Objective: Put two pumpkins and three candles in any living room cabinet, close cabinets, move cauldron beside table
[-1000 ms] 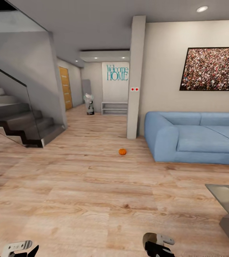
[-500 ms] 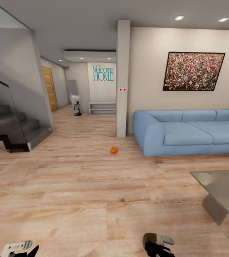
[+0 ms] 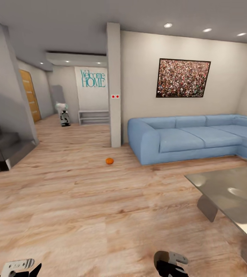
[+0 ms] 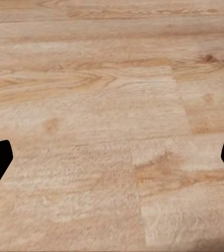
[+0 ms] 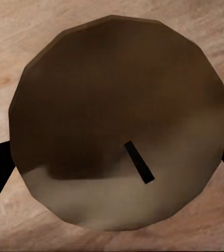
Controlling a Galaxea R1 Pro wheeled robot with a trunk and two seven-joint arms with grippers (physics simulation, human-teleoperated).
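One small orange pumpkin [image 3: 109,161] lies on the wood floor near the foot of the pillar, far ahead of both arms. At the right stands the low table [image 3: 231,188] with its glossy grey top. My right gripper [image 3: 171,267] sits at the bottom edge of the head view. In the right wrist view, a round candle [image 5: 117,121] with a dark wick sits between the right gripper's [image 5: 112,163] fingers, shaded brownish. My left gripper [image 4: 112,163] is open over bare floor, and its tip [image 3: 21,269] shows low in the head view.
A blue corner sofa [image 3: 185,138] runs along the back wall behind the table. A white pillar [image 3: 114,84] stands left of it. Stairs with a glass rail [image 3: 4,146] are at the far left. A hallway with a white shelf unit [image 3: 94,116] lies beyond.
The whole head view has swung to the right: the stairs slide out at the left, while more of the sofa and table come in. Both grippers look the same.
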